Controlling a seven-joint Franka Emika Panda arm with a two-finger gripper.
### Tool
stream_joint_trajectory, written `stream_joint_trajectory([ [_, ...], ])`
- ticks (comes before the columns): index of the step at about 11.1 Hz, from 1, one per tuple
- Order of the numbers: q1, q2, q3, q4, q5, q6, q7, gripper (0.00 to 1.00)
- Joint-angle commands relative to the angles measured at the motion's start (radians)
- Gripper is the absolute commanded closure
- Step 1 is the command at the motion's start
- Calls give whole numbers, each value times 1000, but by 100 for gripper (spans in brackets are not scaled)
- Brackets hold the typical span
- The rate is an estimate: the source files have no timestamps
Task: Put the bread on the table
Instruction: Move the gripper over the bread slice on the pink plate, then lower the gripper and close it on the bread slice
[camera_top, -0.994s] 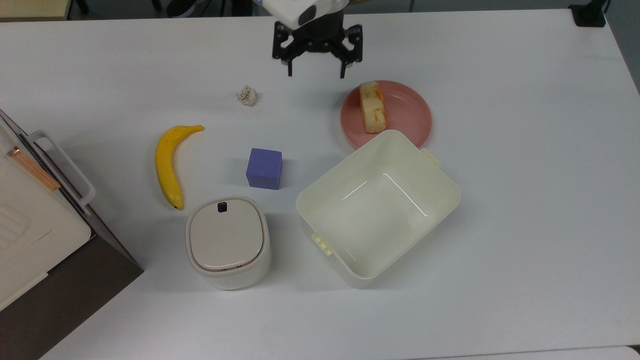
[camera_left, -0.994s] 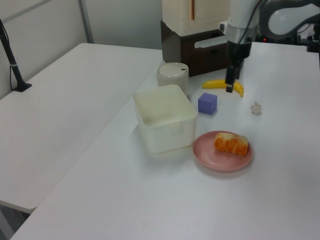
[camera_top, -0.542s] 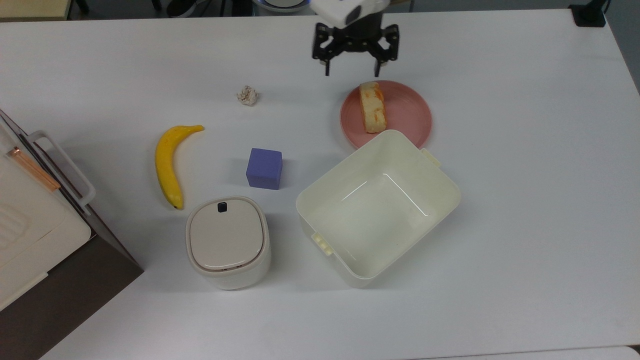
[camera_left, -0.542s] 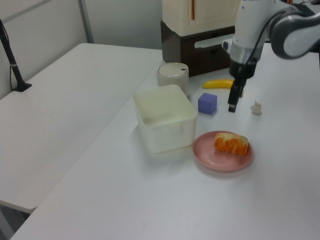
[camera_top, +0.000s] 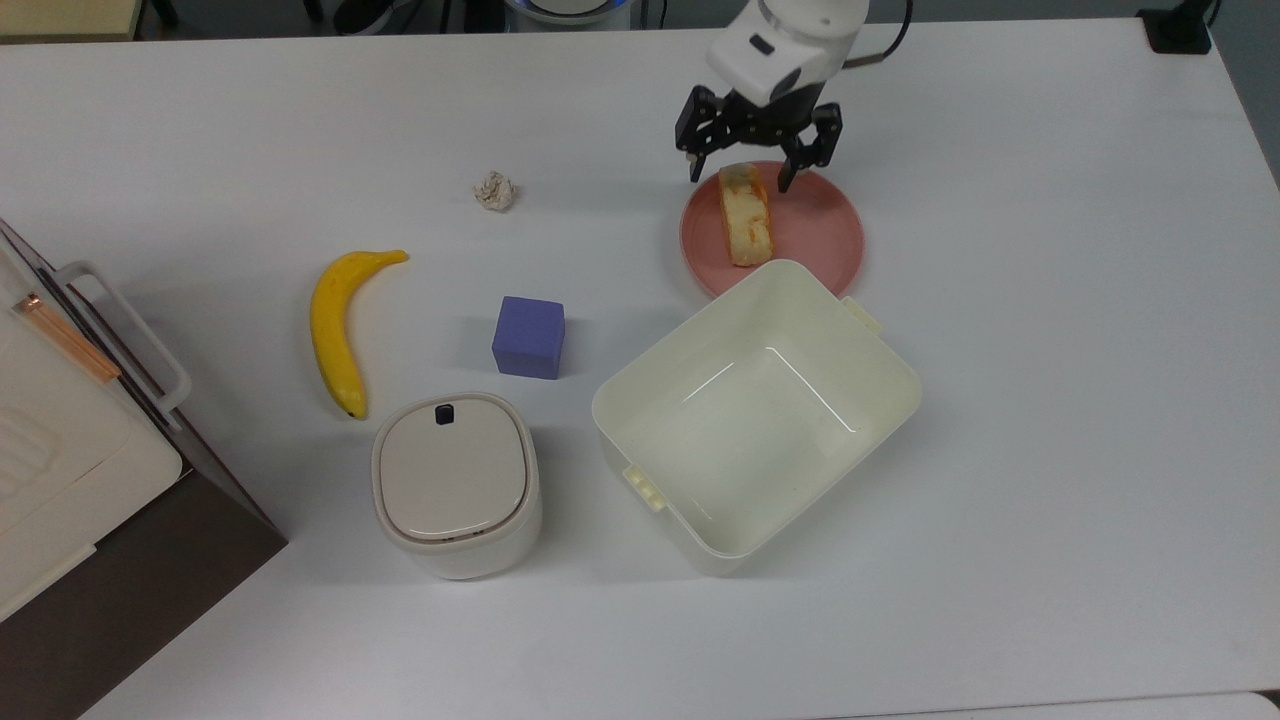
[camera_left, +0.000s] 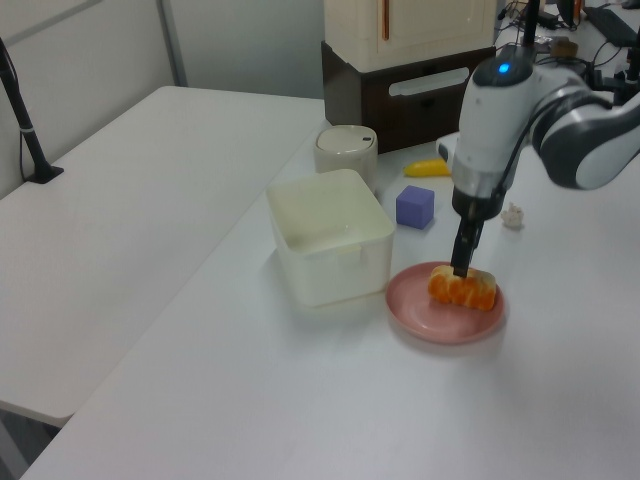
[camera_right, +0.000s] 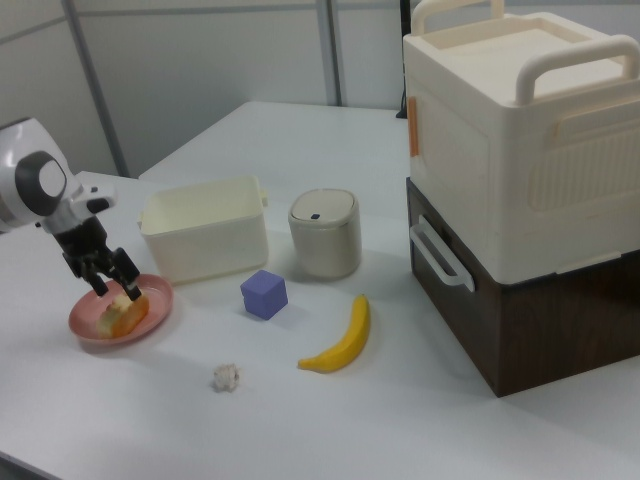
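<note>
though plated, bread (camera_top: 746, 214) lengthwise toward tub (camera_top: 756, 417)

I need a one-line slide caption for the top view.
Open gripper straddles the bread on the pink plate.

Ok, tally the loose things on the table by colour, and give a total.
Yellow: 2, the banana and the bread
Pink: 1, the plate
Purple: 1, the cube
Cream: 2, the tub and the lidded bin
Whitish: 1, the paper ball
Total: 7
</note>
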Motion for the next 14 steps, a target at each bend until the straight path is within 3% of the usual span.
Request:
stream_joint_trajectory([
  [1,10,67,-9,0,-56,26,27,0],
  [4,12,84,-7,0,-66,26,27,11],
  [5,14,87,-7,0,-67,24,27,25],
  [6,15,87,-7,0,-67,24,27,52],
  [7,14,87,-7,0,-67,26,24,86],
  [8,14,87,-7,2,-72,23,17,100],
  [12,-14,51,-9,35,-54,-37,-174,100],
  [14,-32,-8,-15,83,70,-187,-430,100],
])
